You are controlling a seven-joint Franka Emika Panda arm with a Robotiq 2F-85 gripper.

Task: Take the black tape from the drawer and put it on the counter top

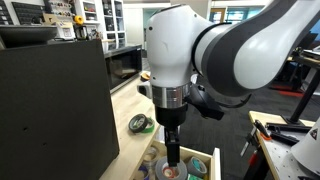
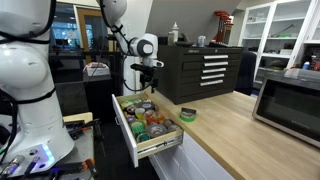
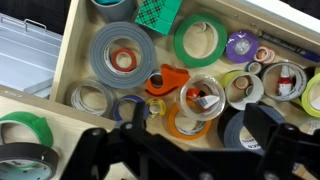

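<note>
Jaws spread, the gripper [image 1: 172,158] hangs over the drawer [image 3: 66,70]; the tape [image 3: 35,155] lies sideways of it, outside the drawer on the counter [image 2: 240,135], beside the green roll [image 3: 30,122]; placing looks done.

white arm with gripper [image 1: 172,158] hanging above the open drawer [image 1: 207,163]. tape rolls [image 1: 152,166] lie below the jaws, a green tape roll [image 1: 140,123] sits on the counter top [image 1: 126,102] beside them, and a black box [image 1: 50,100] stands beyond.
</note>
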